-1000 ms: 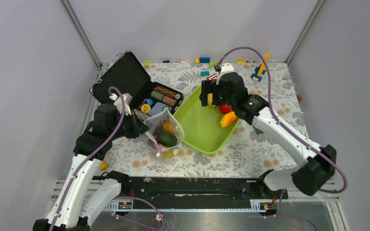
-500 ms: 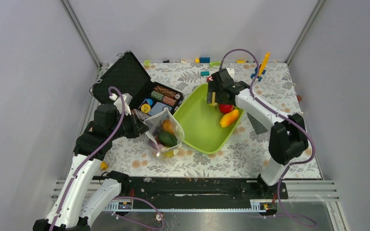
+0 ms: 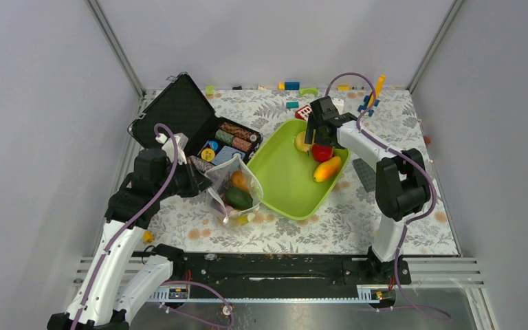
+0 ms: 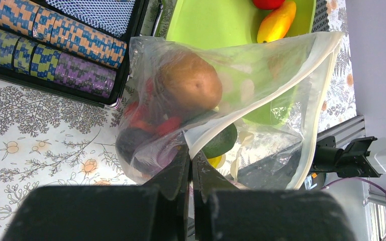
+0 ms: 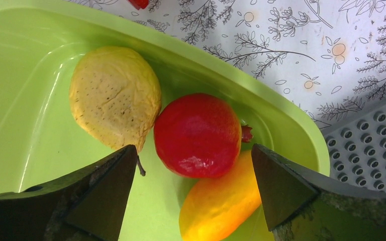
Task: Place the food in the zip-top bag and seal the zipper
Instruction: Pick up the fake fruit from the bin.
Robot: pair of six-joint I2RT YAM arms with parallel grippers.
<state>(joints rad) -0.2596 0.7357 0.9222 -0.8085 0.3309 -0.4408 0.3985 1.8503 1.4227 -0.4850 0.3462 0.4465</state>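
Note:
The clear zip-top bag [image 3: 232,187] stands open beside the lime-green tray [image 3: 282,189]. My left gripper [image 3: 203,184] is shut on its mouth edge, as the left wrist view [image 4: 191,153] shows. Inside the bag [image 4: 276,75] are a brown potato [image 4: 188,83], a dark avocado [image 4: 221,142] and red pieces. The whitish zipper [image 4: 317,113] runs along the mouth; I see no slider tab. My right gripper [image 5: 192,150] is open just above a red pomegranate [image 5: 197,134], between a yellowish fruit [image 5: 114,95] and an orange mango [image 5: 221,201], at the tray's far right corner [image 3: 314,134].
A black case with striped poker chips [image 3: 210,134] lies open behind the bag. Toy bricks [image 3: 292,86] line the back edge. A grey studded plate [image 3: 366,175] lies right of the tray. The tray's rim [image 5: 291,125] is close behind the pomegranate.
My right gripper has swung a little right and lowered over the fruits in the tray's far corner. The yellowish fruit now shows clear of the fingers. The left arm and bag have not moved.

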